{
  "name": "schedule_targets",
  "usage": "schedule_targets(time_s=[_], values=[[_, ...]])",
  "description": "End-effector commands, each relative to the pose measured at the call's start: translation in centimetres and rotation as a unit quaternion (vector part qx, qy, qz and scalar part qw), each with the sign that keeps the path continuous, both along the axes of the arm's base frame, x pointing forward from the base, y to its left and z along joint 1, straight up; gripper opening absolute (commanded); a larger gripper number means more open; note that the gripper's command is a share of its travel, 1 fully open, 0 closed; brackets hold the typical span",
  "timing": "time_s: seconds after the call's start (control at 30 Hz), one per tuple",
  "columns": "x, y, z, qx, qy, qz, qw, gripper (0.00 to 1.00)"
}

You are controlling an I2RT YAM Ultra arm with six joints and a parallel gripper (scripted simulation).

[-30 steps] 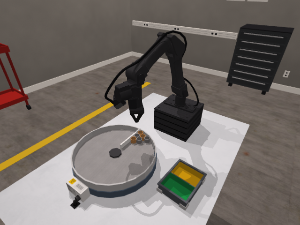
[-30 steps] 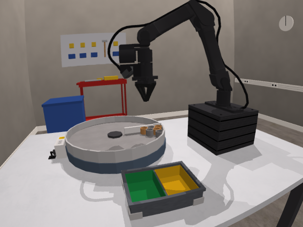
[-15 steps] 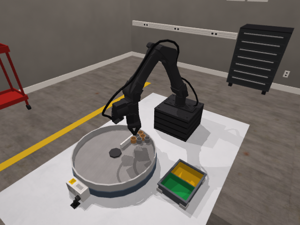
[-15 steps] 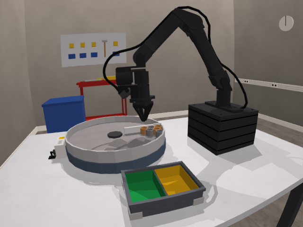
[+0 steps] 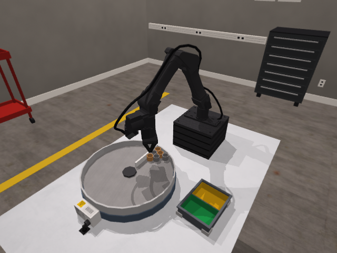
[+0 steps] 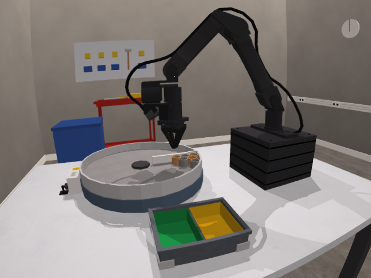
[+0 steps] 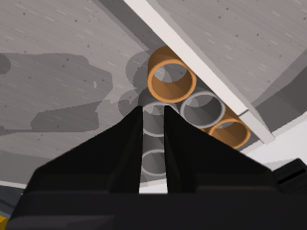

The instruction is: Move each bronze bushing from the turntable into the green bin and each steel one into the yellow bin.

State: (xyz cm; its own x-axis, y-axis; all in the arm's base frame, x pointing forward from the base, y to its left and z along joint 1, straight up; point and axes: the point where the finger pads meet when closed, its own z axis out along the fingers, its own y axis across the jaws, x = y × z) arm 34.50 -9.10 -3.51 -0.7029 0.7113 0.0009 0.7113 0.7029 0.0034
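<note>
Several bushings stand bunched on the turntable (image 5: 127, 176) against a white bar (image 5: 141, 160) near the far rim. A bronze bushing (image 5: 149, 157) is at the left end, with a steel bushing (image 5: 156, 157) beside it. In the wrist view the bronze bushing (image 7: 171, 80) lies just ahead of the fingertips, and steel bushings (image 7: 202, 109) and another bronze one (image 7: 230, 133) sit along the bar. My gripper (image 5: 149, 149) points straight down just above the cluster, its fingers nearly together with nothing between them. The green bin (image 5: 199, 210) and yellow bin (image 5: 209, 194) are empty.
A dark octagonal hub (image 5: 128, 172) sits at the turntable's middle. The arm's black base block (image 5: 200, 132) stands behind the bins. A small control box (image 5: 87, 213) sits at the turntable's front left. A blue container (image 6: 77, 137) and a red cart stand beyond the table.
</note>
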Motion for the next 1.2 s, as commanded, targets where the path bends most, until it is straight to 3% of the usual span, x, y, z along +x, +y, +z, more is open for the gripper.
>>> schedule_targets(time_s=[0.0, 1.17], values=[[1.29, -0.16, 0.71, -0.002, -0.018, 0.004, 1.0, 0.12], [1.38, -0.31, 0.99, -0.003, -0.02, 0.003, 1.0, 0.12]])
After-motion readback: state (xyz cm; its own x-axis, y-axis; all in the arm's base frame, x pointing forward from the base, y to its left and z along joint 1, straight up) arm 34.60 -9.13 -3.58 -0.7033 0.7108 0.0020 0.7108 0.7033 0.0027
